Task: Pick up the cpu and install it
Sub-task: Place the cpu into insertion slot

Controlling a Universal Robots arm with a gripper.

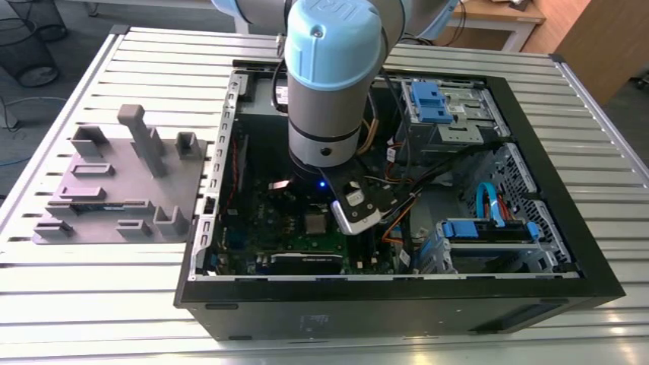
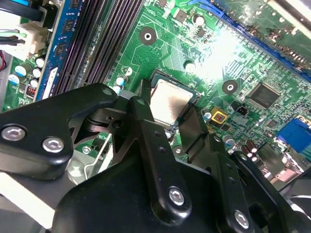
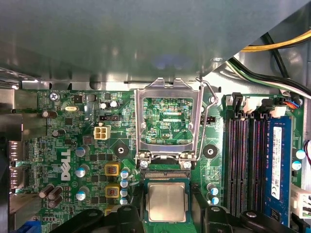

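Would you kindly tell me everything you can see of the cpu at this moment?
The cpu is a small, flat, square chip with a dull silver-grey metal top and a thin green rim. It lies level in its seat on the green motherboard, beside the dark memory slots. The seat's metal frame is swung open just beyond it. The black gripper sits close over the chip; whether it touches the chip cannot be told.

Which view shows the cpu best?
The first wrist view: the cpu sits square-on, its whole silver top visible. The second wrist view shows the cpu obliquely, one edge hidden. The exterior view gives a tiny pale square beside the arm.
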